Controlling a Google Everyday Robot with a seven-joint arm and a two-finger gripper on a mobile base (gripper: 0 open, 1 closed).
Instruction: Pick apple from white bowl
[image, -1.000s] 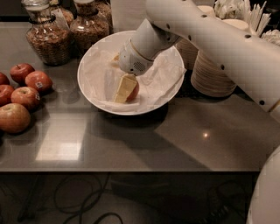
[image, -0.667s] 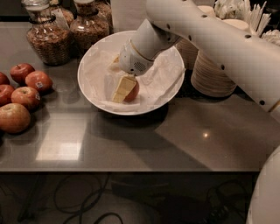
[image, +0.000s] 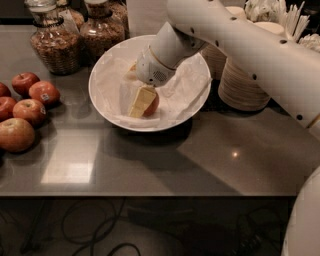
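A break-room or café snack counter (image: 210, 160): glass jars (image: 55, 47) of dry snacks at 11 o'clock, loose apples (image: 30, 110) at 9, stacked disposable bowls (image: 242, 87) at 2, and stir sticks (image: 292, 17) at 1. Cables (image: 90, 235) trail below at 7. The gripper (image: 145, 106) sits inside the white bowl (image: 102, 102) just above centre.
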